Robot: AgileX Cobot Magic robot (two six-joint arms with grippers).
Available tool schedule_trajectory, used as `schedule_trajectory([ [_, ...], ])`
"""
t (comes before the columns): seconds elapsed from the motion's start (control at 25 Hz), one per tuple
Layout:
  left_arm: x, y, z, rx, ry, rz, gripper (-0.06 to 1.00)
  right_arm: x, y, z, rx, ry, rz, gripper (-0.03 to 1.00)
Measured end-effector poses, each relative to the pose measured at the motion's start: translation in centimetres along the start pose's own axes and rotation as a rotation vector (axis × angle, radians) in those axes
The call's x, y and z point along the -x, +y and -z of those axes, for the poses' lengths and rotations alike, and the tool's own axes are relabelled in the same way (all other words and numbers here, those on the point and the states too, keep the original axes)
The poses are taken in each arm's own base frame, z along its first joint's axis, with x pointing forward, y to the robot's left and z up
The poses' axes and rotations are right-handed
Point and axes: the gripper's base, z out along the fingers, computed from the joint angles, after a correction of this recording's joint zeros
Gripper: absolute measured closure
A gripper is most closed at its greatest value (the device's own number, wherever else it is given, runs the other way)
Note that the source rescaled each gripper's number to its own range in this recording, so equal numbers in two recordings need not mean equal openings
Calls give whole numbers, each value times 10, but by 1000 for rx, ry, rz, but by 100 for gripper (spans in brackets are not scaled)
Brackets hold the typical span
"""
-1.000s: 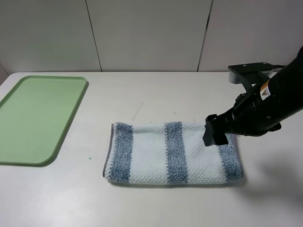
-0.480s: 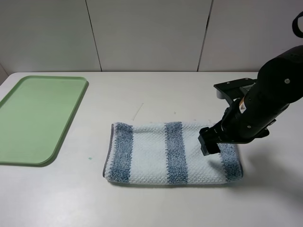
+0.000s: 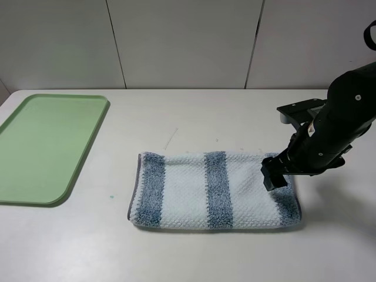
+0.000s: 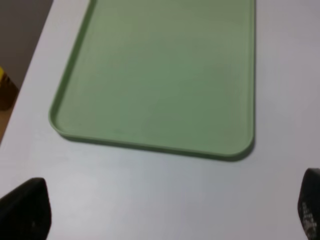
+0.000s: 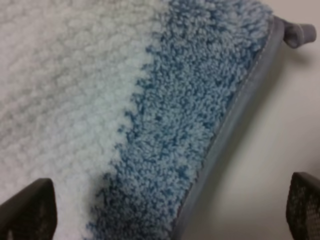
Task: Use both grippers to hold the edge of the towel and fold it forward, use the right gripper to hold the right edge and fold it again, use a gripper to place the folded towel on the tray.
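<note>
The towel [image 3: 211, 189] lies on the table folded into a long band, its blue-grey and white stripes facing up. My right gripper [image 3: 275, 174] hangs open low over the towel's right end. In the right wrist view its two fingertips [image 5: 30, 210] stand wide apart on either side of the blue stripe [image 5: 175, 130], and the edge of the towel [image 5: 240, 100] runs as a grey hem between them. The green tray [image 3: 47, 147] sits at the far left. My left gripper [image 4: 165, 210] is open above the bare table just short of the tray [image 4: 160, 75], out of the exterior view.
The white table [image 3: 194, 123] runs back to a pale panelled wall. A small grey tag [image 5: 299, 35] sticks out at the towel's corner. Another stretch of grey hem [image 3: 136, 185] shows on the towel's left end.
My right arm has swung down and shifted toward the towel's right end, its gripper staying open. The towel and tray have not moved.
</note>
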Motion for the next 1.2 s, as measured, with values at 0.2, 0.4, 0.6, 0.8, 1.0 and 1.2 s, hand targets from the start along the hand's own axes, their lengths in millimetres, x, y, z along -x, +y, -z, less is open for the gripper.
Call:
schedule_trajectory([
  [0.2, 0, 1, 0, 7, -1, -2, -5, 0, 1, 0, 7, 0, 0, -3],
  [0.4, 0, 1, 0, 7, -1, -2, -5, 0, 1, 0, 15, -1, -13, -3],
  [0.6, 0, 1, 0, 7, -1, -2, -5, 2, 2, 0, 22, -20, -19, -3],
  [0.8, 0, 1, 0, 7, -1, -2, -5, 2, 3, -10, 29, 0, -35, -3],
  [1.0, 0, 1, 0, 7, -1, -2, -5, 2, -4, -23, 18, 42, -84, -3],
  [1.2, 0, 1, 0, 7, -1, -1, -5, 2, -15, -30, 9, 55, -124, -3],
])
